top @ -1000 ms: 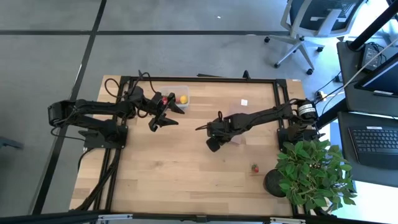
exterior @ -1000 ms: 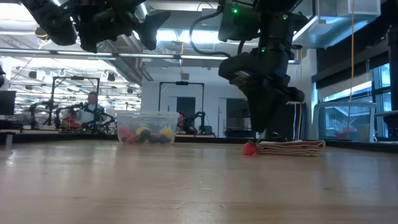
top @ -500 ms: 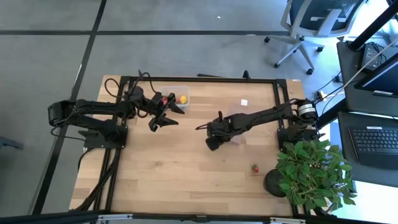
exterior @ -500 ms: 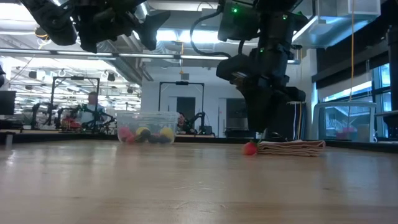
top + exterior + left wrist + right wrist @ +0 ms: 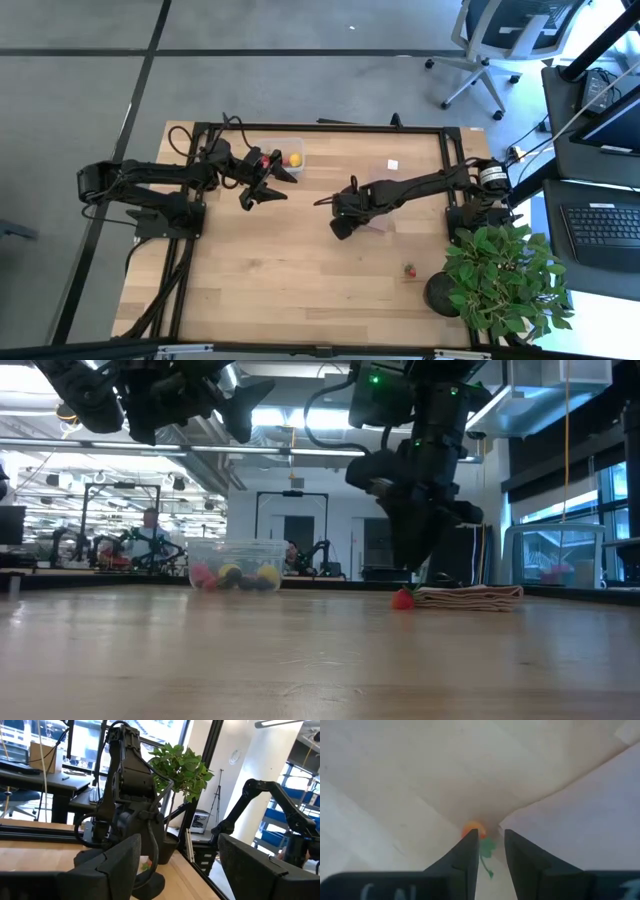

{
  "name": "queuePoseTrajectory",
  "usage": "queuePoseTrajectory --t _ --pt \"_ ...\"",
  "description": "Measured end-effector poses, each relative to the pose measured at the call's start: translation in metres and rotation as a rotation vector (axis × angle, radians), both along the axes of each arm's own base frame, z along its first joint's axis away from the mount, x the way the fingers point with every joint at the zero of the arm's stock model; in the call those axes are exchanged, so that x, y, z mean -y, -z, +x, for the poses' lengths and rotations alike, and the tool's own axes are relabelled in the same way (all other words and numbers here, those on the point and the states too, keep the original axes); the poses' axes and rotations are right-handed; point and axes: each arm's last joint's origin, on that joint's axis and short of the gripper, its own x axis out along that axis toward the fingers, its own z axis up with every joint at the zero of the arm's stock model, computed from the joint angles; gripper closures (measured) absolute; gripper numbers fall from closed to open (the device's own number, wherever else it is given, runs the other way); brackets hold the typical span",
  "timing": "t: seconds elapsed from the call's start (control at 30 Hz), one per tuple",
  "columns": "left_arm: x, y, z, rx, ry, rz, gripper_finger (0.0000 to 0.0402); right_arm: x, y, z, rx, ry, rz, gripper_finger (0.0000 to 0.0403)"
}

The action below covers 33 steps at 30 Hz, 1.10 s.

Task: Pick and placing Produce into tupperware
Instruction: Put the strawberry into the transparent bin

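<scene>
Below the right gripper's (image 5: 487, 851) narrowly parted fingers, a half-hidden red strawberry.

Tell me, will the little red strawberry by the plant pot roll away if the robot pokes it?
Probably a little. The strawberry looks tiny and rounded, lying loose on the smooth wooden table, so a poke would likely send it skidding or wobbling. Its green leafy top may stop it from rolling far. It looks light, so a gentle squeeze should lift it.
</scene>
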Motion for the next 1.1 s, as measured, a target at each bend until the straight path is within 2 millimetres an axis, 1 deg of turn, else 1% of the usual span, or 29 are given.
queuePoseTrajectory --t 0.37,0.6,1.1 --pt "0.0 0.0 0.0 0.0 0.0 0.0 0.0147 -0.007 0.0 -0.001 -0.012 -0.038 0.097 0.0306" --pt "0.0 0.0 0.0 0.0 0.0 0.0 0.0147 -0.01 0.001 -0.005 -0.049 -0.037 0.101 0.0306" --pt "0.0 0.0 0.0 0.0 0.0 -0.001 0.0147 -0.011 0.001 -0.004 -0.049 -0.044 0.137 0.0306"
